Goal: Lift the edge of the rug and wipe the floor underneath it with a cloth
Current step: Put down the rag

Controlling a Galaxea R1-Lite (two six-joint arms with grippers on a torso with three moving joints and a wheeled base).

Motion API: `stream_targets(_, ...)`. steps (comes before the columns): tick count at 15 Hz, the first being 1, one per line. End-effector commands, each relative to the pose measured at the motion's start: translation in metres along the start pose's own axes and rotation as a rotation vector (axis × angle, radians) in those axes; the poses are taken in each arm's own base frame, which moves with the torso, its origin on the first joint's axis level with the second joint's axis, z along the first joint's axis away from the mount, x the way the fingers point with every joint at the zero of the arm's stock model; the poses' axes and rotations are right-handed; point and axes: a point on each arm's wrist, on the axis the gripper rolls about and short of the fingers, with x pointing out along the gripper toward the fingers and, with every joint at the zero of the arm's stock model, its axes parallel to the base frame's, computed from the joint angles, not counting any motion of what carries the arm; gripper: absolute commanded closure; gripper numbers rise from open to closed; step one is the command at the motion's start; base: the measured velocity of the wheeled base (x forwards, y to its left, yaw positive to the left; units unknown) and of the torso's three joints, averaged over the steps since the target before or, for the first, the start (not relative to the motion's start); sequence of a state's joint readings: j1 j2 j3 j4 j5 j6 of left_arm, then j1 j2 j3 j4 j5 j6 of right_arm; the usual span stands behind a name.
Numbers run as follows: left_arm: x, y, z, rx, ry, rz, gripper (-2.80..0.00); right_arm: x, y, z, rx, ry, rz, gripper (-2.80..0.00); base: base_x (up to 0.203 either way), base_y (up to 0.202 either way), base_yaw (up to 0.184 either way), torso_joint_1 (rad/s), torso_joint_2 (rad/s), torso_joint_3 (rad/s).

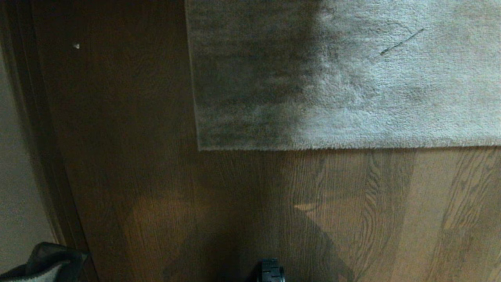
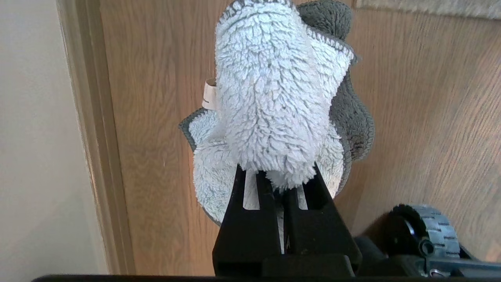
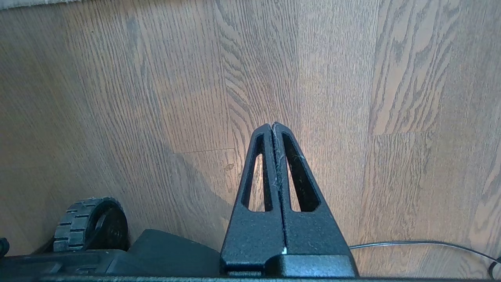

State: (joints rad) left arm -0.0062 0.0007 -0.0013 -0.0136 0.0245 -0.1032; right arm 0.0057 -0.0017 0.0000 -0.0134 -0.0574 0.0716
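Note:
The light grey plush rug (image 1: 352,78) lies flat across the far side, its near edge straight and its left corner at the middle of the head view. Brown wood-grain floor (image 1: 352,211) spreads in front of it. My left gripper (image 2: 278,177) is shut on the pale grey-blue cloth (image 2: 270,98), which bunches up over the fingertips and shows a dark grey backing. That cloth (image 1: 39,268) also peeks in at the near left corner. My right gripper (image 3: 272,126) hangs shut and empty above bare floor (image 3: 372,78). Both arms sit low beside the base, short of the rug.
A pale wall (image 1: 15,156) and a dark baseboard (image 1: 43,137) run along the left side. The base's ribbed wheels (image 2: 430,231) (image 3: 86,223) stand close to each gripper. A thin cable (image 3: 422,243) lies on the floor near the right arm. A small white speck (image 1: 76,46) sits far left.

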Motion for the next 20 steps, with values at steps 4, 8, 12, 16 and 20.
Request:
stream_targets(4, 0.007, -0.001, 0.010, 0.021, 0.135, 0.007, 0.00, 0.000, 0.000, 0.000, 0.000, 0.001, 0.001, 0.00, 0.000, 0.000, 0.000, 0.000, 0.00, 0.000)
stream_targets(8, 0.037, -0.005, 0.032, 0.030, 0.332, -0.007, 0.00, 0.000, 0.000, 0.000, 0.000, 0.001, -0.001, 0.00, 0.000, 0.000, 0.000, 0.000, 0.00, 0.000)
stream_targets(12, 0.095, -0.010, 0.045, 0.038, 0.441, 0.000, 0.00, 0.000, 0.000, 0.000, 0.000, 0.001, -0.001, 0.00, 0.000, 0.000, 0.000, 0.000, 0.00, 0.000)
stream_targets(16, 0.167, -0.009, 0.051, 0.031, 0.396, 0.038, 0.00, 0.000, 0.000, 0.000, 0.000, 0.001, -0.001, 0.00, 0.000, 0.000, 0.000, 0.000, 0.00, 0.000)
stream_targets(20, 0.233, 0.011, 0.069, -0.008, 0.195, 0.080, 0.00, 0.000, 0.000, 0.000, 0.000, 0.001, -0.001, 0.00, 0.000, 0.000, 0.000, 0.000, 0.00, 0.000)
